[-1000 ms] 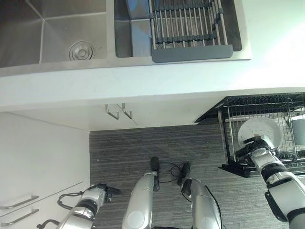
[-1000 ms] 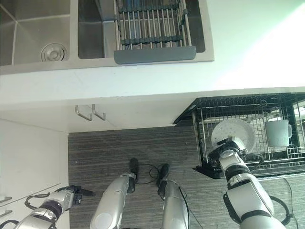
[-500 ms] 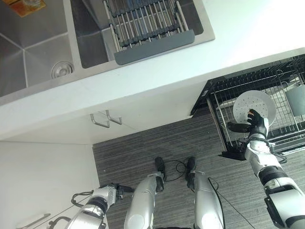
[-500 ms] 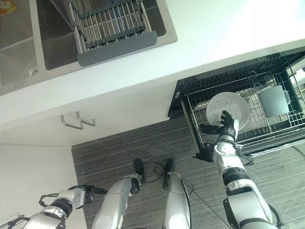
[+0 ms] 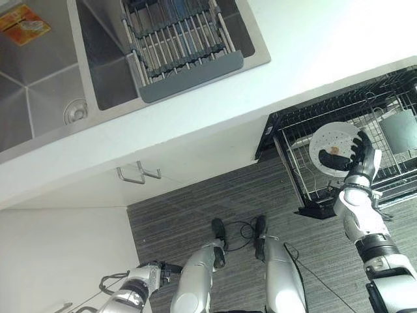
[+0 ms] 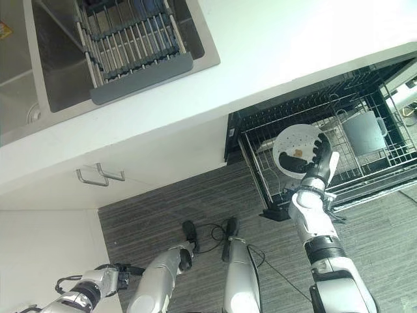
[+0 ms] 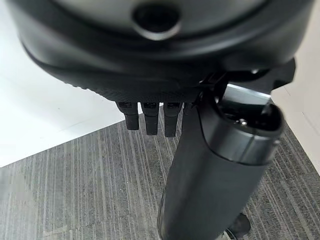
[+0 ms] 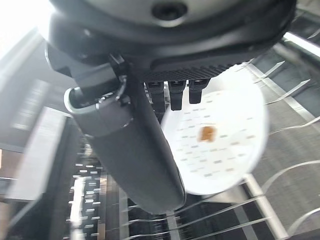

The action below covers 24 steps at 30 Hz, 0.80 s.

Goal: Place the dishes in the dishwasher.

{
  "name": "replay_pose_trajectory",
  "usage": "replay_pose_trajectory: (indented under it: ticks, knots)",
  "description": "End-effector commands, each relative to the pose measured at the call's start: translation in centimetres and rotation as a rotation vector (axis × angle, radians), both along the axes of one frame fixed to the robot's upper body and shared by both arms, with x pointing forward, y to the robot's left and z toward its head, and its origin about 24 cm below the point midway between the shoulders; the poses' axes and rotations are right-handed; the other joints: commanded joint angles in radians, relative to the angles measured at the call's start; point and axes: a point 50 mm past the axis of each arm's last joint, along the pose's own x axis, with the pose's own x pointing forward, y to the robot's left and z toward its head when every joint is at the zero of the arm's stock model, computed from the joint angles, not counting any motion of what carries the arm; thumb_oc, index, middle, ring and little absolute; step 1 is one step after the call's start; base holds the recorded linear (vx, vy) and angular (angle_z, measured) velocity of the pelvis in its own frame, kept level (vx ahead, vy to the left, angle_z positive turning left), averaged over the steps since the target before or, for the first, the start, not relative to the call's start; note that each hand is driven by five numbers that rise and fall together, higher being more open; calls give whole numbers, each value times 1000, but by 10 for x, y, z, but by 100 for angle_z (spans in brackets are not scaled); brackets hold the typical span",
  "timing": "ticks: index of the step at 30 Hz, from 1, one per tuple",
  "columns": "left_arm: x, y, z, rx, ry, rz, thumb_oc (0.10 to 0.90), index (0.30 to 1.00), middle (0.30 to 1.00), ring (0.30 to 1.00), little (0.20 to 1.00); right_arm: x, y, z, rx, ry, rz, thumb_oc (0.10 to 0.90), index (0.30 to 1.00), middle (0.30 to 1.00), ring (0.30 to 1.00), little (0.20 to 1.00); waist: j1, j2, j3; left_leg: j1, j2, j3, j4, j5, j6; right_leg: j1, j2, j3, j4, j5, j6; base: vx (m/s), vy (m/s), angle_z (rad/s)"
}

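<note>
we see the white plate (image 5: pixel 333 149) lying face up in the pulled-out dishwasher rack (image 5: pixel 294 171), which sits below the white countertop (image 5: pixel 313 45). our right hand (image 5: pixel 363 158) is raised just beside the plate, at its side away from the rack's front corner; the fingers look straight and relaxed, spread rather than curled round the plate's edge, and we cannot tell whether they touch it. a grey cup (image 5: pixel 399 129) sits in the rack beyond the plate, farther from the rack's front corner. up on the countertop is the sink (image 5: pixel 39 72) with a drying rack (image 5: pixel 174 39) laid in it. our left hand (image 5: pixel 154 271) hangs low over the striped floor (image 5: pixel 176 208), well apart from the dishwasher rack, fingers loosely straight and holding nothing.
</note>
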Motion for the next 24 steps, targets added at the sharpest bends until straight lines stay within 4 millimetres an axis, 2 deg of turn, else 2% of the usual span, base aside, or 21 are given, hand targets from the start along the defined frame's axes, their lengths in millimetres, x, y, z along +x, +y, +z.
replay_pose_trajectory:
  ticks: [1,2,3,5,9,12,14,16,17,18,19,21,24]
  knots:
    - [-40,7,-15,17,101,58,800,900,900,900,900,-7,-8,67,-185,-252,-68,800,900,900,900,900,-16,-12,-17,21,18,-19,87,-180,-39,17,7,19,28,-119,56,-5,39,-14]
    - [-42,7,-16,14,101,66,800,900,900,900,900,-11,-5,72,-238,-263,-71,800,900,900,900,900,-21,-13,-17,20,18,-18,86,-181,-39,14,8,23,29,-120,56,-83,24,-13]
    - [-44,7,-17,12,99,71,800,900,900,900,900,-14,-4,77,-292,-266,-71,800,900,900,900,900,-25,-14,-16,8,19,-6,81,-157,-32,3,9,17,19,-95,48,-75,24,-12]
    - [-49,7,-18,7,100,76,800,900,900,900,900,-21,-1,91,-416,-300,-77,800,900,900,900,900,-30,-14,-16,7,21,-1,81,-158,-32,0,10,21,19,-96,48,-29,23,-5]
    - [-57,8,-21,5,96,86,800,900,900,900,900,-41,3,120,-529,-403,-116,800,900,900,900,900,-42,-17,-16,7,23,9,81,-166,-31,-5,15,30,19,-96,52,1,3,-2]
    - [-66,8,-25,-2,101,106,800,900,900,900,900,-64,-8,133,-571,-502,-262,800,900,900,900,900,-56,-26,-16,11,25,17,81,-174,-30,-3,20,42,12,-95,57,15,5,-11]
    - [-73,8,-27,-8,96,124,800,900,900,900,900,-82,-26,131,-495,-566,-416,800,900,900,900,900,-68,-32,-16,12,27,28,83,-181,-26,-5,22,48,12,-96,58,23,10,-13]
    - [-76,8,-28,-13,89,132,800,900,900,900,900,-93,-37,124,-457,-606,-535,800,900,900,900,900,-77,-33,-16,12,30,34,88,-186,-24,-5,22,52,13,-98,58,19,3,-11]
    - [-80,10,-29,-20,85,139,800,900,900,900,900,-114,-49,114,-310,-784,-696,800,900,900,900,900,-88,-33,-16,11,35,43,93,-191,-23,-10,26,59,22,-105,60,19,-17,-10]
    - [-81,10,-29,-21,91,135,800,900,900,900,900,-124,-54,104,-226,-857,-769,800,900,900,900,900,-95,-33,-16,12,34,45,91,-193,-23,-12,28,62,24,-106,63,29,-8,-9]
    - [-84,9,-30,-23,96,122,800,900,900,900,900,-138,-61,87,-135,-928,-881,800,900,900,900,900,-105,-31,-16,15,29,48,84,-192,-23,-12,27,63,22,-106,67,34,27,-9]
    - [-87,8,-32,-29,97,102,800,900,900,900,900,-151,-71,67,-60,-954,-1005,800,900,900,900,900,-117,-20,-16,18,21,50,81,-192,-23,-9,24,66,17,-107,65,55,94,-20]
    - [-86,13,-32,-63,89,79,800,900,900,900,900,-173,-110,6,86,-808,-1203,800,900,900,900,900,-135,11,-16,21,14,57,81,-192,-27,-11,23,75,19,-120,53,66,122,-15]
